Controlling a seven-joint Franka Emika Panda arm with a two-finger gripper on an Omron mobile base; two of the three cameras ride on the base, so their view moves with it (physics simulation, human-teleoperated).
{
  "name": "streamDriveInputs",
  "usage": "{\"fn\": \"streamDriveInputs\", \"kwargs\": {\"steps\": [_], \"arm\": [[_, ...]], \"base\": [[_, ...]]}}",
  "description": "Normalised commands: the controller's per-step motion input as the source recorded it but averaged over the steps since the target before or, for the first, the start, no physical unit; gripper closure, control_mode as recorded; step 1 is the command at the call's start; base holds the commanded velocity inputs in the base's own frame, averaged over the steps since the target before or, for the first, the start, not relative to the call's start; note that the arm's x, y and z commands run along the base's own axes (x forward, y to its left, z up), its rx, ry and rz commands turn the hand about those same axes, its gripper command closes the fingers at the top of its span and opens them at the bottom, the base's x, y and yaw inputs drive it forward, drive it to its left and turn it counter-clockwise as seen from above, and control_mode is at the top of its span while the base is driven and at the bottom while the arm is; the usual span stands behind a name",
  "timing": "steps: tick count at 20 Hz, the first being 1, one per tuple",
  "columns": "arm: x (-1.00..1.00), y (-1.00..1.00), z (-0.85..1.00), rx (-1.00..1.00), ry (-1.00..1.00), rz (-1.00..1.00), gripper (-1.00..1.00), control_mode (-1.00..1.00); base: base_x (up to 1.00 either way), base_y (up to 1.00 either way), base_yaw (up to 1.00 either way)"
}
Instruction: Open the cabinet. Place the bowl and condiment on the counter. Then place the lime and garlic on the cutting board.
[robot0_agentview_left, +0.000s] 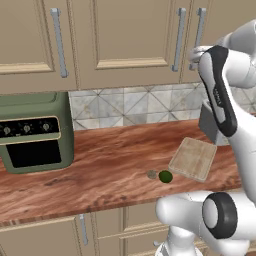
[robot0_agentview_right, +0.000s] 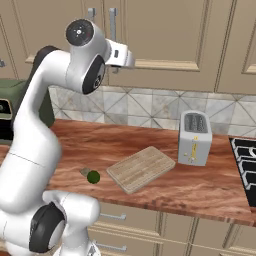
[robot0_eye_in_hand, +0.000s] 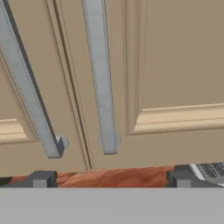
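Observation:
The cabinet (robot0_agentview_left: 125, 35) has both panelled doors shut, and the bowl and condiment are hidden. My gripper (robot0_eye_in_hand: 111, 180) is open, raised in front of the doors just below the two grey bar handles (robot0_eye_in_hand: 100, 74), touching nothing. In the right base view the gripper (robot0_agentview_right: 120, 61) hangs by the handles' lower ends. The lime (robot0_agentview_left: 165, 176) and the garlic (robot0_agentview_left: 151, 174) lie side by side on the counter (robot0_agentview_left: 100, 170). The cutting board (robot0_agentview_left: 192, 158) lies bare just right of them. The right base view shows the lime (robot0_agentview_right: 93, 176), garlic (robot0_agentview_right: 85, 171) and cutting board (robot0_agentview_right: 141, 168) too.
A green countertop oven (robot0_agentview_left: 35, 132) stands at the left end of the counter. A grey toaster (robot0_agentview_right: 194, 137) stands right of the board, with a black stovetop (robot0_agentview_right: 245, 160) beyond it. Low cabinets with drawers (robot0_agentview_right: 130, 220) sit under the counter.

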Motion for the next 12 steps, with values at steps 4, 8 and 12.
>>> {"fn": "streamDriveInputs", "kwargs": {"steps": [4,8,12], "arm": [[0.73,-0.02,0.00,0.01,0.00,0.00,-1.00,-1.00],[0.67,-0.05,-0.06,0.00,0.00,0.00,-1.00,-1.00],[0.34,-0.07,-0.16,0.00,-0.01,0.00,-1.00,-1.00]], "base": [[0.00,0.00,0.00],[0.00,0.00,0.00],[0.00,0.00,0.00]]}}
